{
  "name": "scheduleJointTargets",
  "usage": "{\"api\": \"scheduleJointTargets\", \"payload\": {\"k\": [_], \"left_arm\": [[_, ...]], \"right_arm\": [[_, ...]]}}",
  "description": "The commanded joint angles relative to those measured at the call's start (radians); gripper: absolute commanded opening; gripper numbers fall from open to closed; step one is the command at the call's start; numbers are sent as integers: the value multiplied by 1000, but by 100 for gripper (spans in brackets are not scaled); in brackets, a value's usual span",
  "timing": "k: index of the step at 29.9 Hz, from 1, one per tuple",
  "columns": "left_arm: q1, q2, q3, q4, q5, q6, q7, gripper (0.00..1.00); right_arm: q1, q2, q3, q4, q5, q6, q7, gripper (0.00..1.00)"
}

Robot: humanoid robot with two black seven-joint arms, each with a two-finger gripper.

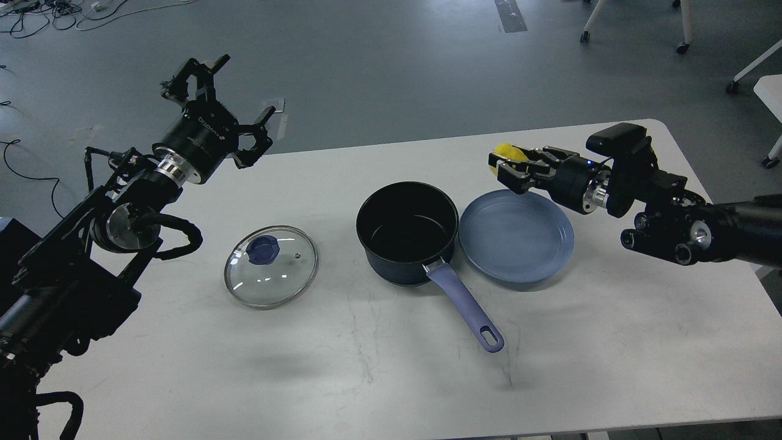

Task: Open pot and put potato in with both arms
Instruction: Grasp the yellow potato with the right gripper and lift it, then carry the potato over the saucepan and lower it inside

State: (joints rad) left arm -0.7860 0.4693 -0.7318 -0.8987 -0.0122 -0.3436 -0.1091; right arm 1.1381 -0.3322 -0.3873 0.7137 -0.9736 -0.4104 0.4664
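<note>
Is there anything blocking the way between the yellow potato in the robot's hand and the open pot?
Nothing visible does. The right gripper holds the bright yellow potato in the air past the flat light-blue plate. The dark navy pot stands open, and its glass lid lies off to the left on the white table.

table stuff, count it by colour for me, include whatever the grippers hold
Blue or purple: 2, the pot with its lavender handle, and the plate
Clear glass: 1, the lid with its purple knob, lying left of the pot
Yellow: 1, the potato held in the right gripper above the table
Total: 4
The left gripper is open and holds nothing.
</note>
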Motion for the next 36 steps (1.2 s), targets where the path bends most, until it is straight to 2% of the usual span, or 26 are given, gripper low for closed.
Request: {"api": "scheduleJointTargets", "payload": {"k": [1,5,9,15,31,32,34,35,36], "left_arm": [[-1,-3,2,0,0,1,0,98],[-1,-1,3,0,0,0,0,98],[-1,5,3,0,0,1,0,98],[-1,12,2,-2,0,0,0,98],[2,26,0,-6,0,0,0,98],[2,26,0,-6,0,0,-1,98],[2,26,0,-6,0,-2,-1,98],[1,26,0,-6,0,0,-1,98],[1,28,-1,-6,0,0,-1,98]], "right_arm": [[74,48,-2,-5,4,7,0,24],[101,102,-21,-16,4,7,1,24],[112,208,-109,-25,3,5,11,24],[94,326,-177,-121,6,5,12,24],[58,332,-194,-143,12,5,11,25],[58,332,-194,-140,12,5,12,29],[61,332,-191,-134,18,4,12,41],[63,332,-191,-126,19,5,11,68],[65,332,-193,-120,19,5,11,84]]}}
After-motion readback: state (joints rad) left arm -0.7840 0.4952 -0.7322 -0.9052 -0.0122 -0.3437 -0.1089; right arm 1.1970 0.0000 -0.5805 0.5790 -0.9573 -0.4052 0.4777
